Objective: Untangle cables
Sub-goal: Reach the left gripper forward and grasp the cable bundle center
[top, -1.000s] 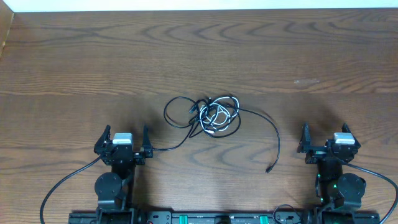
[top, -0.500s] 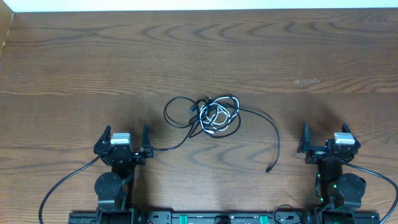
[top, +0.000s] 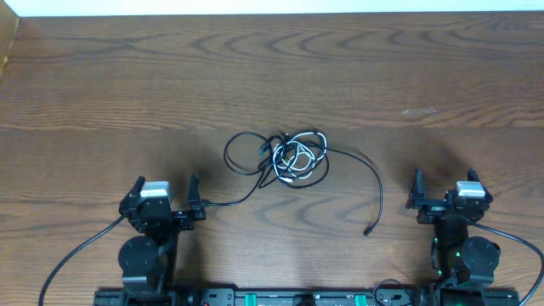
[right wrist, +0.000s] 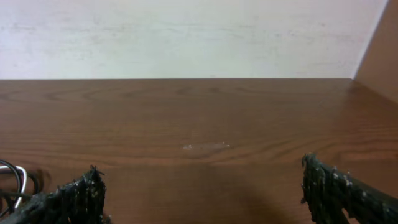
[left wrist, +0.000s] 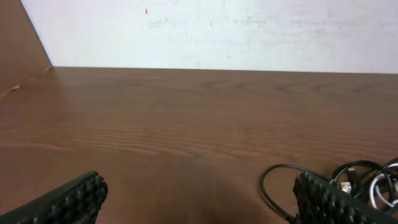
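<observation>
The cables (top: 287, 156) lie in a knot at the middle of the table: thin black cords wound together with a white cord (top: 316, 138). One black tail curves right and ends in a plug (top: 367, 231). Another black tail (top: 229, 202) runs toward my left gripper (top: 166, 182), which is open and holds nothing. In the left wrist view the left gripper (left wrist: 199, 199) faces bare wood, with the cables (left wrist: 354, 179) just beyond its right finger (left wrist: 326, 202). My right gripper (top: 444, 176) stands open and holds nothing, off to the right of the knot. The right wrist view shows the right gripper (right wrist: 202, 196) and cord loops (right wrist: 13, 179) at its left edge.
The wooden table (top: 272, 76) stretches to a white wall (left wrist: 217, 31) at the far side. A raised wooden side edge (top: 8, 38) borders the far left corner. Thick black arm cables (top: 81, 255) trail along the near edge by both arm bases.
My left arm has shifted slightly left and back toward the near edge. The right arm and the cables have not moved.
</observation>
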### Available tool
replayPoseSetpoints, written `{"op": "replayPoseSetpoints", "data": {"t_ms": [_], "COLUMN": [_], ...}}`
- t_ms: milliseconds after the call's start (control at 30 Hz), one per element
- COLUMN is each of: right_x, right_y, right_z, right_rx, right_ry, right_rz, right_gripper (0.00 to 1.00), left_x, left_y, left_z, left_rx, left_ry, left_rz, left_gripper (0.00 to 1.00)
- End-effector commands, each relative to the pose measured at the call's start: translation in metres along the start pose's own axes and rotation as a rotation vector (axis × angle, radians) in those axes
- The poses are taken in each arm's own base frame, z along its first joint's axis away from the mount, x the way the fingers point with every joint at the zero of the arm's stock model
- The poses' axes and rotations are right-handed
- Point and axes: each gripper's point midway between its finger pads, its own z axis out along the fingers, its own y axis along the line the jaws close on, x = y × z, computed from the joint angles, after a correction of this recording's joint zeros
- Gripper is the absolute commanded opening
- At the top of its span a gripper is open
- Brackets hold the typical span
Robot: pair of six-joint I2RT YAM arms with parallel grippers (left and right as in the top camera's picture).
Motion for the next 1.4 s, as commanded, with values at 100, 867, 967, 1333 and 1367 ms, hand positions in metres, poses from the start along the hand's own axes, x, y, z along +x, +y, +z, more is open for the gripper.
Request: {"op": "replayPoseSetpoints", "data": {"t_ms": [100,867,967,1333,1367], "right_x": [0.0,0.0,0.0,0.0,0.0], "right_y": [0.0,0.0,0.0,0.0,0.0], "right_z": [0.0,0.0,0.0,0.0,0.0], "right_rx": [0.002,0.002,0.002,0.002,0.002], "right_ry": [-0.002,-0.002,-0.002,-0.002,-0.002], "right_rz": [-0.009,-0.009,-0.009,-0.009,-0.009], "right_gripper": [0.99,0.99,0.99,0.99,0.99], "left_x": [-0.023,-0.046,-0.045,-0.031,-0.029], "left_y": [0.0,-0.022,-0.029,-0.054,-0.06], "left_z": [0.001,0.03,0.038,0.064,0.066], "left_rx": [-0.006,0.091,0.131,0.223,0.238], "left_ry": [0.059,0.502,0.555,0.734,0.742], "left_rz": [-0.028,-0.067,-0.078,-0.081,-0.072], "left_gripper": [0.97,0.97,0.97,0.97,0.97]}}
